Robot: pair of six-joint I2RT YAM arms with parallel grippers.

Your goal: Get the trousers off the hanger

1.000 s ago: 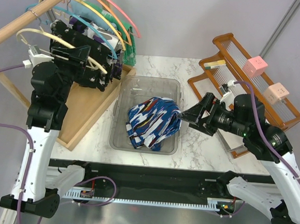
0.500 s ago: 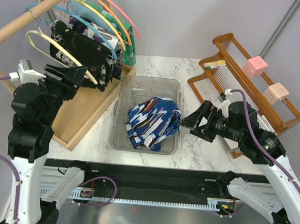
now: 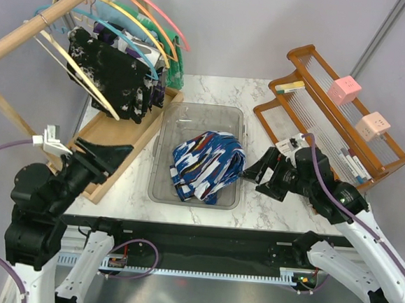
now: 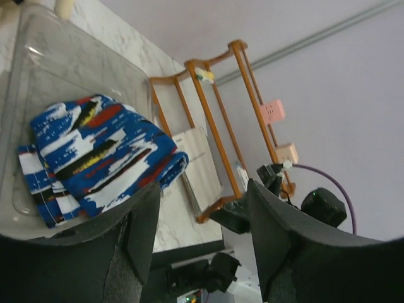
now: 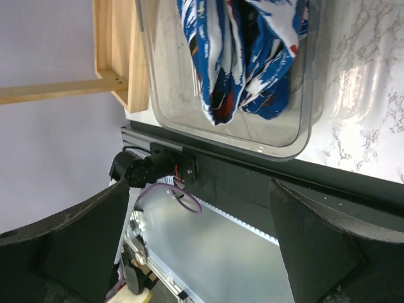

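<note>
The trousers [image 3: 207, 164] lie bunched in the clear bin [image 3: 159, 155] on the bench, well apart from the hanger [image 3: 98, 97], which hangs on the wooden rail [image 3: 29, 36]. My left pincer [image 3: 114, 160] and right pincer [image 3: 248, 173] are both spread, pinching nothing. I judge the removal done; next I need only draw clear without snagging cloth.

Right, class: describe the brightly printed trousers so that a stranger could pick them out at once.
On the white marble table, find the clear plastic tub in the middle. The crumpled blue, white, red and black printed trousers lie inside it, unlike the black white-speckled garment hanging from the wooden rail.
</note>
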